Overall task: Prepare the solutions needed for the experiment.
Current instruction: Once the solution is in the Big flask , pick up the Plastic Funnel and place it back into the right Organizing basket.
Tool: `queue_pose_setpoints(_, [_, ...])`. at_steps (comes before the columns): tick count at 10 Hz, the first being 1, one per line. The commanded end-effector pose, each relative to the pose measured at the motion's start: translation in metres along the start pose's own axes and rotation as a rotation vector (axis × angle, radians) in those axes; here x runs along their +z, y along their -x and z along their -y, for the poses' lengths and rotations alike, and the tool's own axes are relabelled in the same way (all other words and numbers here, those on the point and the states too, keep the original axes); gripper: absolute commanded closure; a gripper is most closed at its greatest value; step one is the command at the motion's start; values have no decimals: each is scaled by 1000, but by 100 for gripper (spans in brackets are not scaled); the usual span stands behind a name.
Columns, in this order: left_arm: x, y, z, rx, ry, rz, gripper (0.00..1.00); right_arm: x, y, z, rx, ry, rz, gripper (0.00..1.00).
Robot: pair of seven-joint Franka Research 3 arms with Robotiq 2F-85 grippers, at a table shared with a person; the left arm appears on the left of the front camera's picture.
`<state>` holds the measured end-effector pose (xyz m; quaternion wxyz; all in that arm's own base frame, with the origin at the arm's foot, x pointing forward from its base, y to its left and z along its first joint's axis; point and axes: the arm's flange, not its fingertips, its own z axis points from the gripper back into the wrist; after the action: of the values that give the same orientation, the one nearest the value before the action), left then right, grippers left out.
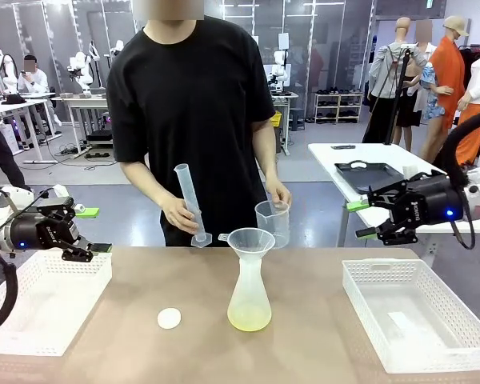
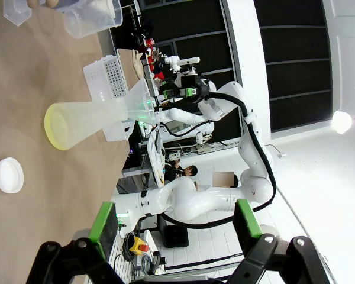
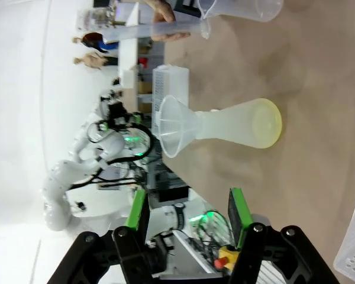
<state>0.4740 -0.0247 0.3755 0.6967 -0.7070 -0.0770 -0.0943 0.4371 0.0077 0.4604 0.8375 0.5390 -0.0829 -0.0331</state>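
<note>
Nearest the lens in the front view, the brown counter [image 1: 144, 360] carries a white perforated plastic basket [image 1: 56, 320] at lower left and a second white basket [image 1: 384, 266] at lower right. Between them, at centre, stands a frosted conical plastic flask [image 1: 249, 292] with a translucent funnel [image 1: 250, 238] in its neck. The pale yellow solution [image 1: 250, 322] lies as a shallow layer in its base, and a small white disc cap [image 1: 169, 318] sits just to its left. Behind, the person holds a clear graduated cylinder [image 1: 189, 196] in one hand [image 1: 176, 214] and a clear beaker [image 1: 273, 222] in the other, neither tipped over the funnel. The left gripper [image 1: 92, 230] hovers at the left basket's far edge; the right gripper [image 1: 360, 220] hangs at mid right, well apart from the flask. In the left wrist view, its green-padded fingers [image 2: 103, 228] stand wide with nothing between them. In the right wrist view, the fingers [image 3: 236, 213] stand narrower, partly open and empty, with the flask above them in the frame. This looks like a pause between pours: the next move probably calls for the right gripper to reach toward the person's hand and take the beaker.
</note>
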Motion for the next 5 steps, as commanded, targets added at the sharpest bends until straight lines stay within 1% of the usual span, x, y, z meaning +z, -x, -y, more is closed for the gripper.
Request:
queue_pose_setpoints(1, [-2,-3,1,-3,8,16,0,-27,8,-26,54,143,0,32])
queue_pose_setpoints(2, [-2,-3,1,-3,8,16,0,-46,11,-38,85,172,-14,32])
queue_pose_setpoints(5, [-2,-3,1,-3,8,16,0,-99,22,-66,115,243,-38,32])
